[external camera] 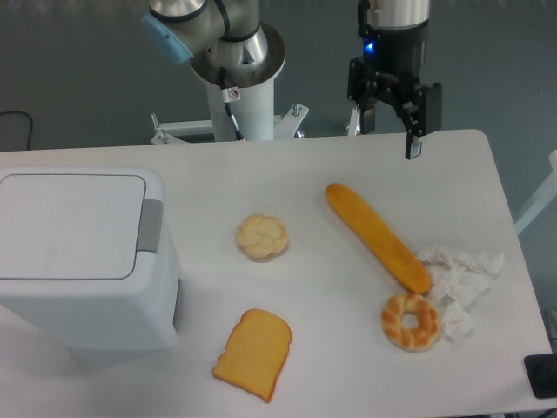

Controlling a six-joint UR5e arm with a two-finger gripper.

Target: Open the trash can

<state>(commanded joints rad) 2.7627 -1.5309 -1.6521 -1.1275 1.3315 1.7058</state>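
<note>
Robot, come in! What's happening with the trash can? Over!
Gripper open, empty, hovering at far table edge. Trash can lid closed, untouched. Baguette and bun lie between.

bin [83,261]: smooth white plastic, grey tab | table [287,165]: matt white | tissue [459,277]: crumpled paper, right edge | baguette [376,236]: glossy crust | arm [228,35]: shiny metal

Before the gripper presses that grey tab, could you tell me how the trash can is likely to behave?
The trash can looks broad, boxy and flat-based, so it probably won't tip. It appears to be light plastic on a smooth table, so a sideways push might slide it. The grey tab sits at the lid's edge; pressing downward seems safest.
</note>
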